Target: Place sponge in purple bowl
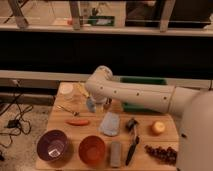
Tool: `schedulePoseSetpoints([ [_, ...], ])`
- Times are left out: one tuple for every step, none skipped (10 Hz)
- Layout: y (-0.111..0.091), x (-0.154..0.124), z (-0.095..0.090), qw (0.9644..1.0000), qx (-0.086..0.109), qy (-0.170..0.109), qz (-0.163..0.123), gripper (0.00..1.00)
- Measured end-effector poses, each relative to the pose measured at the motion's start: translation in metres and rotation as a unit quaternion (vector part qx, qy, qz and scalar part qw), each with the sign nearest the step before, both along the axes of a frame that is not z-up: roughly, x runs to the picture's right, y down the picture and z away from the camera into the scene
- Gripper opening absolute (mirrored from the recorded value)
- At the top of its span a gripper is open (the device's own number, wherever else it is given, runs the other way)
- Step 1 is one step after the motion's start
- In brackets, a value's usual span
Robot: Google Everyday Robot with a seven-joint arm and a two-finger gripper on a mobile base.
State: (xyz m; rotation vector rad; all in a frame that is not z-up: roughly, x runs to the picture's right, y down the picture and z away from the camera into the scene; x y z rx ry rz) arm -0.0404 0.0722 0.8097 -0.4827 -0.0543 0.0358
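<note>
A: Gripper (98, 104)?
B: Over mid-table, jaws wide, nothing held. The sponge (90, 104) is just beside it, on the view's left; can't tell its long axis.
A: Purple bowl (53, 145)?
B: Front-left corner, well apart from the sponge.

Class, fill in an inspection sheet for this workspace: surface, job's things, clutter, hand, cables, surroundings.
Surface: wooden table, crowded.
Job's things: sponge at back left, under the arm's bend; purple bowl at front left, without the sponge.
Clutter: orange bowl, grey block, folded cloth, black brush, orange fruit, grapes, white cup, green bin.
Hand: hand open, well above the table near the sponge.
Cables: black leads on the floor, left of the table.
Surroundings: dark wall, glass partition behind.
</note>
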Motion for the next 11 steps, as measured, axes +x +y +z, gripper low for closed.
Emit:
schedulePoseSetpoints([
  [-0.010, -0.001, 0.012, 1.0000, 0.000, 0.005, 0.004, 0.80],
  [-0.023, 0.001, 0.029, 0.9999, 0.000, 0.014, 0.010, 0.80],
  [-0.036, 0.004, 0.046, 0.9996, -0.001, 0.024, 0.016, 0.80],
  [-0.044, 0.003, 0.058, 0.9994, -0.001, 0.031, 0.019, 0.80],
  [-0.048, 0.003, 0.063, 0.9992, -0.001, 0.033, 0.020, 0.80],
  [-0.050, 0.004, 0.065, 0.9992, -0.001, 0.036, 0.021, 0.80],
  [-0.050, 0.007, 0.065, 0.9991, -0.001, 0.037, 0.022, 0.80],
  [-0.050, 0.006, 0.065, 0.9991, -0.001, 0.037, 0.022, 0.80],
  [-0.050, 0.006, 0.065, 0.9991, -0.001, 0.037, 0.021, 0.80],
  [-0.049, 0.006, 0.064, 0.9991, -0.002, 0.037, 0.020, 0.80],
  [-0.049, 0.003, 0.063, 0.9993, 0.003, 0.032, 0.021, 0.80],
])
